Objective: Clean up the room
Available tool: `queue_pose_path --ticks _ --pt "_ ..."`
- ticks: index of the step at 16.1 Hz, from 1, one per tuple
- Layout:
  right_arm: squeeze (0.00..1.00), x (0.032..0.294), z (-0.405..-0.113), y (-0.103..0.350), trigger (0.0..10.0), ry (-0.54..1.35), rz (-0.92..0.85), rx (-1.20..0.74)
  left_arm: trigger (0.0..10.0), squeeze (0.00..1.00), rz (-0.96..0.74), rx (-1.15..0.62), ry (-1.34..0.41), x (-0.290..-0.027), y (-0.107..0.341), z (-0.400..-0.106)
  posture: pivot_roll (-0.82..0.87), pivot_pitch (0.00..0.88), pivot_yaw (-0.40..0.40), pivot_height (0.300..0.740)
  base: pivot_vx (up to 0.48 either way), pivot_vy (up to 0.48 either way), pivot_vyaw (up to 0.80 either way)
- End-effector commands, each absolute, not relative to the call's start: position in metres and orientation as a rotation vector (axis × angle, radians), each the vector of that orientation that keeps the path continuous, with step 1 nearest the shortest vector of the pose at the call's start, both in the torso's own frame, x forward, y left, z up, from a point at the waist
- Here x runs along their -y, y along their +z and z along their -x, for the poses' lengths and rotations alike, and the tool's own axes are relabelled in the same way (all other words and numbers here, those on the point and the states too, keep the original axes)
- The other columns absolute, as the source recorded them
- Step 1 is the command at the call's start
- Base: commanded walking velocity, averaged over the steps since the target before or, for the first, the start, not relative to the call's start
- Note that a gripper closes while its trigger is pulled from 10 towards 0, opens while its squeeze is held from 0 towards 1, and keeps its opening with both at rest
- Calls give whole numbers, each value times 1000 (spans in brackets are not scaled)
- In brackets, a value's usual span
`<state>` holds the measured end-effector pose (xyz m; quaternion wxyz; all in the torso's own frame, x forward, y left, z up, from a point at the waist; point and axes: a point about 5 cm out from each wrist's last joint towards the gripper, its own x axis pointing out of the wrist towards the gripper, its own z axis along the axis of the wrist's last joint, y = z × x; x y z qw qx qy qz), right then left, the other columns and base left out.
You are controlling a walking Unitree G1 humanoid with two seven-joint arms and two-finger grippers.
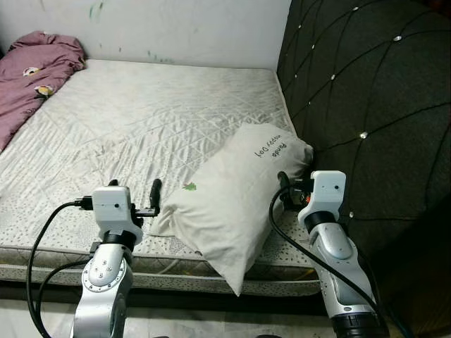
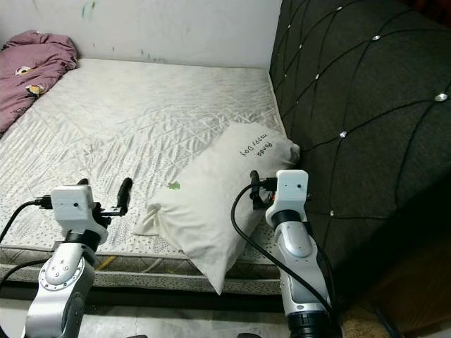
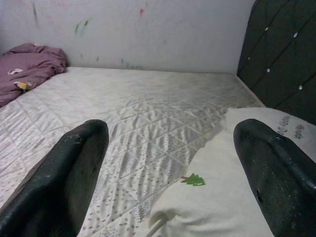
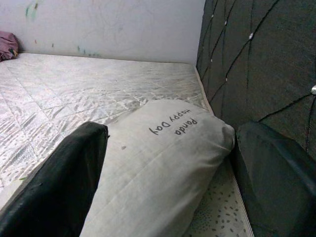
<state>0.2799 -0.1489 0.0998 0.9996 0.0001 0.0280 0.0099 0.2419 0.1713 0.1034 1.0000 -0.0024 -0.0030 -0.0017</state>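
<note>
A white pillow (image 1: 232, 190) printed with "Panda Happy Day" and a small green tree lies askew on the mattress (image 1: 141, 120). Its near corner hangs over the bed's front edge. My left gripper (image 1: 135, 186) hovers open just beside the pillow's left corner; in the left wrist view both black fingers (image 3: 74, 163) stand wide apart over the quilted sheet. My right gripper (image 1: 296, 182) is open at the pillow's right side, close to the headboard. In the right wrist view the pillow's printed end (image 4: 168, 143) lies between its spread fingers (image 4: 74, 168), which do not press on it.
A dark tufted headboard (image 1: 373, 91) rises along the bed's right side, tight against the pillow. A crumpled purple blanket (image 1: 35, 70) lies at the far left corner. A white wall (image 1: 176, 28) backs the bed. The floor shows below the front edge.
</note>
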Motion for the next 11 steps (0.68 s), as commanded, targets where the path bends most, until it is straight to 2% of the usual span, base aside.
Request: queue_pose_path --ticks 1,11 --pt "0 150 -280 100 10000 21 -1 -56 10000 0 9 18 -14 -170 106 -242 7 3 -25 740 364 0 0" --pt "0 151 -280 99 10000 19 -10 -61 10000 0 17 14 -41 -167 105 -242 7 0 -22 740 395 0 0"
